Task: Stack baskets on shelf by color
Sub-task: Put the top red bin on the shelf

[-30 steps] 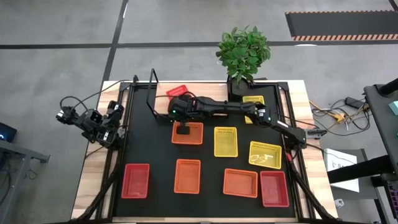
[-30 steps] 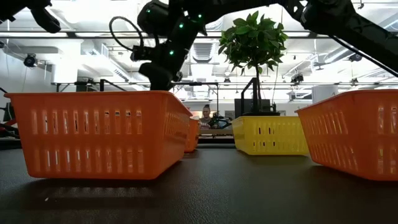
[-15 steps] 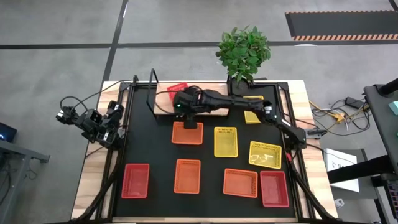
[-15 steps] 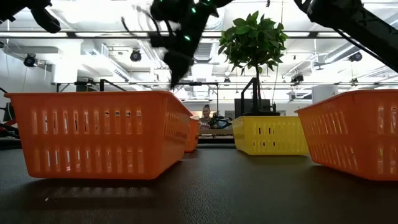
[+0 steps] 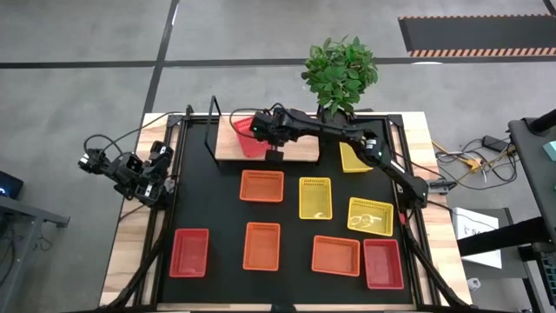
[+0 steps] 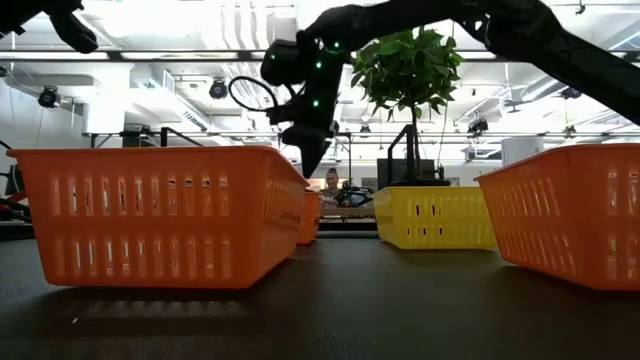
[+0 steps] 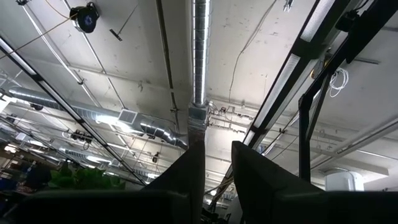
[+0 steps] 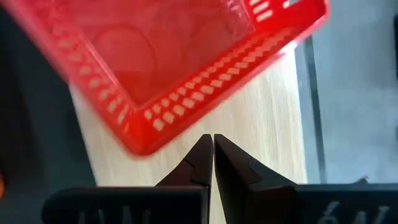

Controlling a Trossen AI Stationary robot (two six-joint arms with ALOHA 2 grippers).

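Note:
A red basket (image 5: 247, 136) (image 8: 161, 62) rests on the left end of the light-wood shelf (image 5: 300, 149), beside its black frame (image 5: 212, 122). My right gripper (image 5: 263, 132) (image 8: 213, 144) hangs shut above the shelf board, fingertips just short of the basket's near corner, slanting down. On the black tabletop lie three orange baskets (image 5: 261, 185) (image 5: 261, 245) (image 5: 335, 255), two red ones (image 5: 189, 252) (image 5: 383, 263) and yellow ones (image 5: 315, 197) (image 5: 371, 216) (image 5: 354, 158). My left gripper (image 7: 217, 171) waits at the table's left edge, pointing up at the ceiling, a gap between its fingers.
A potted plant (image 5: 340, 74) stands behind the shelf's right end. My right arm (image 5: 347, 139) stretches over the back-right yellow basket. In the low view an orange basket (image 6: 160, 215) fills the near left and another (image 6: 565, 215) the right.
My right gripper has risen from over the back orange basket and swung toward the table's far edge, over the shelf to the red basket, tipping less steeply downward. It has stayed shut. The orange basket lies where it was.

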